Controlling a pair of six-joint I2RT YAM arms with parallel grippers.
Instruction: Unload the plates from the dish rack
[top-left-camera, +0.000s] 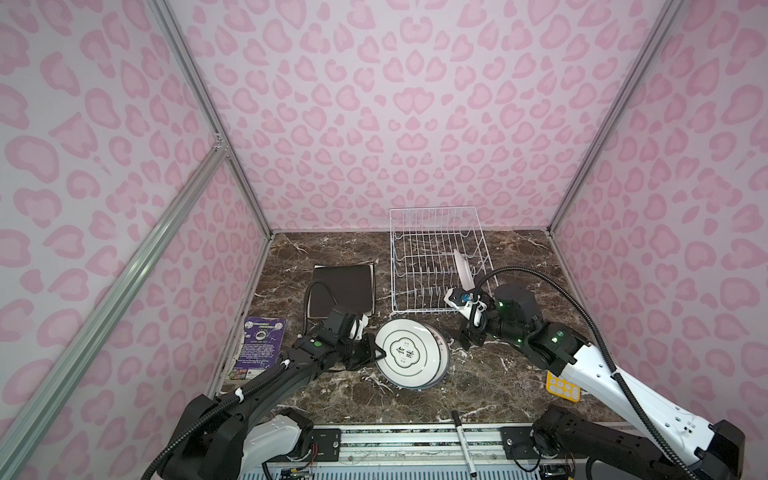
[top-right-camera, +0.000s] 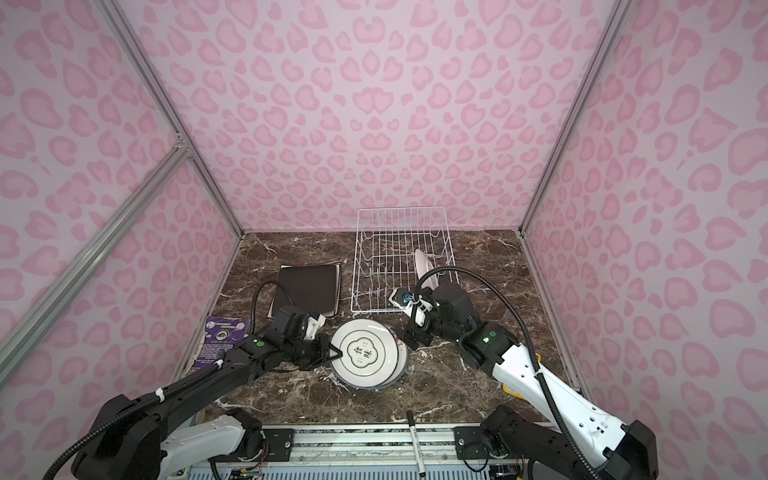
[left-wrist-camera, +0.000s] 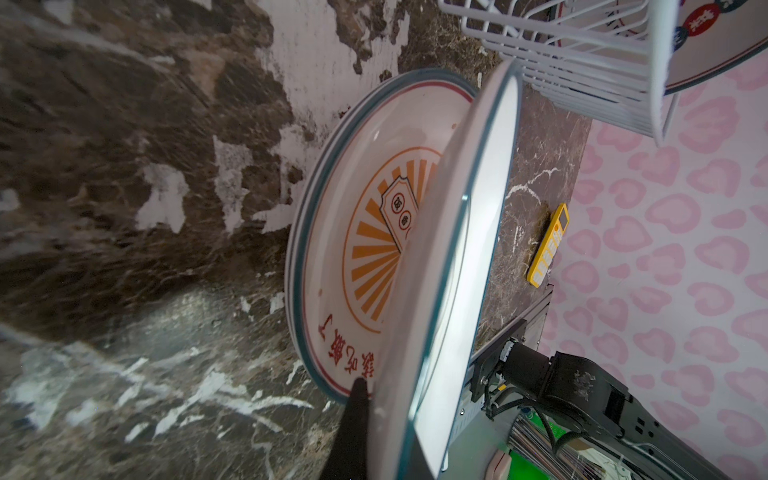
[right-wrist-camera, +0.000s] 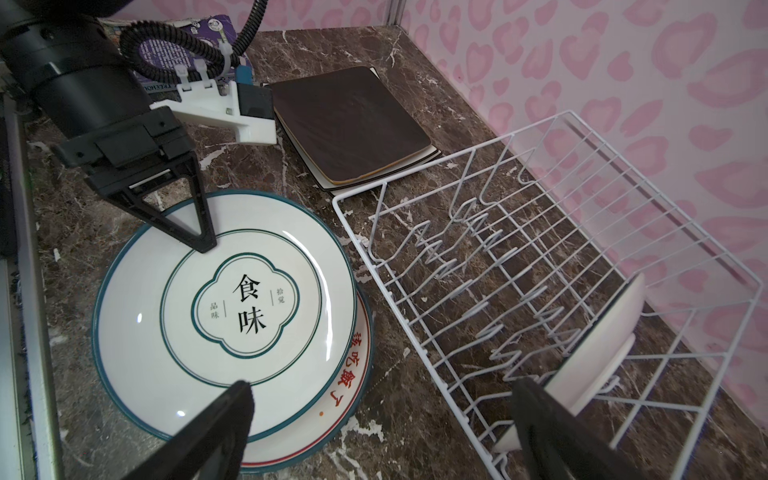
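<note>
White, the last plate (right-wrist-camera: 598, 353) stands edge-up in the dish rack (right-wrist-camera: 453, 156), nearest your spread-jawed right gripper (right-wrist-camera: 384, 386); left gripper (right-wrist-camera: 201, 245) pinches the green-rimmed plate (right-wrist-camera: 232, 303).

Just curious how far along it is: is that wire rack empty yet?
Not empty. One white plate stands on edge among the prongs of the dish rack; its other slots are bare.

one plate (top-left-camera: 463, 269) upright in rack (top-left-camera: 419, 266)

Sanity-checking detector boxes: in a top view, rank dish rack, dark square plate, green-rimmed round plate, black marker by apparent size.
1. dish rack
2-3. green-rimmed round plate, dark square plate: look alike, and the round one is nearer; unranked
4. black marker
</note>
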